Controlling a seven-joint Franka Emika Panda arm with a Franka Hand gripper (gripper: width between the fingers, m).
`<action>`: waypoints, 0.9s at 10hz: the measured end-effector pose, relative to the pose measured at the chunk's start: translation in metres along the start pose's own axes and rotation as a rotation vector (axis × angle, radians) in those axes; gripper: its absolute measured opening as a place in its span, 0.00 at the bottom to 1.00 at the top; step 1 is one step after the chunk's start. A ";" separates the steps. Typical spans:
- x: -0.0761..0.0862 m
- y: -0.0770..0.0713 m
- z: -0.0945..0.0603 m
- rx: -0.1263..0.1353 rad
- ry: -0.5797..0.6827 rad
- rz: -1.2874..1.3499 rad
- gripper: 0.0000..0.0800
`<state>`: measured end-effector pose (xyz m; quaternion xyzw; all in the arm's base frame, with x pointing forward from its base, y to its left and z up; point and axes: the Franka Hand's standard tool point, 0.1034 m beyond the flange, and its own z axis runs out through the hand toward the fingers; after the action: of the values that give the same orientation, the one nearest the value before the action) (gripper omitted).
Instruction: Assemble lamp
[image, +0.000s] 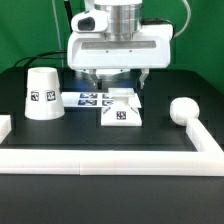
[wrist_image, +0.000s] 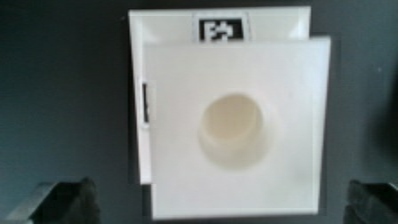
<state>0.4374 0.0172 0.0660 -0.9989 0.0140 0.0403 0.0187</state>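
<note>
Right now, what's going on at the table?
The gripper hangs open above the lamp base, holding nothing. The shade stands apart on the exterior view's left, the bulb lies on its right. The base's socket is empty, so nothing is joined yet.

Base (image: 121, 112) sits midway, shade (image: 43, 92) at the exterior view's left, bulb (image: 184, 109) at its right

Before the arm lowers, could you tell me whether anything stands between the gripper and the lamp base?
Nothing visible does. The open gripper hangs right above the base with only air between. The shade stands off to the exterior view's left, the bulb to its right, and the marker board lies flat behind the base.
</note>
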 end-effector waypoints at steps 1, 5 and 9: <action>-0.004 -0.002 0.003 -0.001 0.000 -0.004 0.88; -0.006 -0.006 0.013 -0.002 -0.005 -0.016 0.88; -0.008 -0.006 0.021 -0.002 -0.007 -0.030 0.88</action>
<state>0.4282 0.0238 0.0459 -0.9989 -0.0011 0.0437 0.0182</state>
